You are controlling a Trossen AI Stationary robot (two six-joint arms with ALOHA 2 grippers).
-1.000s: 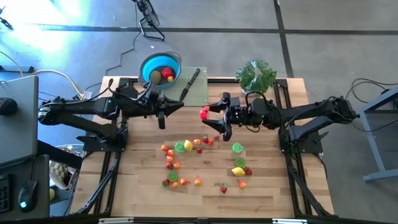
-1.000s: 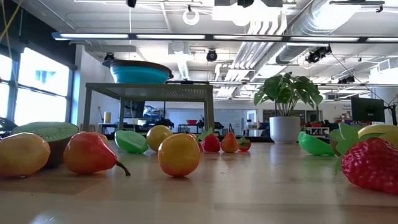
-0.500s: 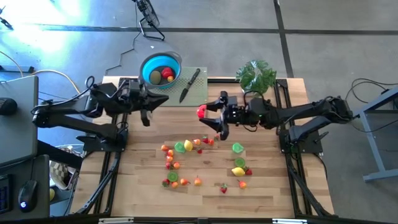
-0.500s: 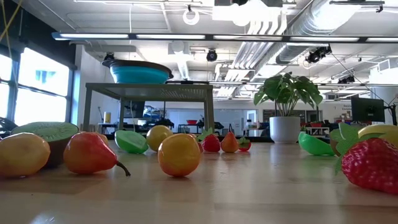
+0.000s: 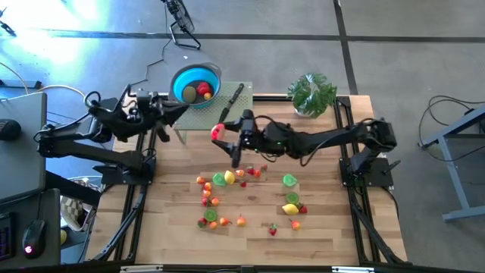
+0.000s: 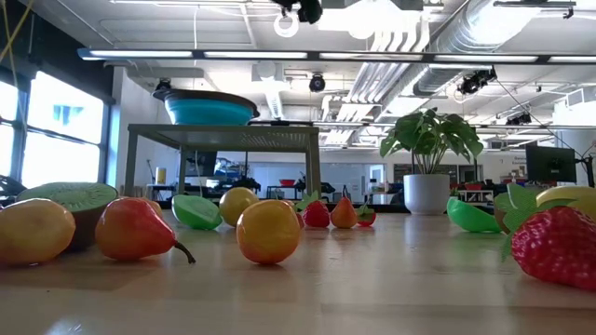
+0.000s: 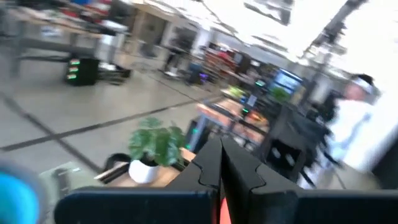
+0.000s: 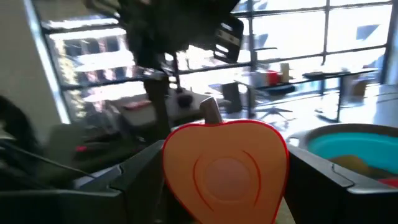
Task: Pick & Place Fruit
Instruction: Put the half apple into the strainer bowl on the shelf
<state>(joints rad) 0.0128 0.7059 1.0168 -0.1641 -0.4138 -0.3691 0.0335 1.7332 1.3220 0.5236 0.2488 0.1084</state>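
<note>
- The right gripper [image 5: 221, 135] has its fingers [image 8: 140, 171] closed on a halved red fruit piece [image 8: 225, 168], cut face toward the wrist camera; seen from above, it hangs over the table's far middle, with the blue bowl [image 5: 195, 82] at about 11 o'clock from it and near.
- The left gripper [image 5: 163, 129] sits at the table's far-left edge, at 7 o'clock from the bowl; its fingers [image 7: 208, 168] are pressed together with nothing between them.
- The remaining fruit [image 5: 227, 177] lies scattered across the table's middle and near part, well apart from the bowl, which already has a few pieces inside.
- Risk, as I judge it: the smooth, curved half could slip out before reaching the bowl.
- Releasing too soon would drop it on the green mat [image 5: 241, 114] or the black-handled knife [image 5: 231, 104].
- The left arm is close to the carrying path, so contact is possible.
</note>
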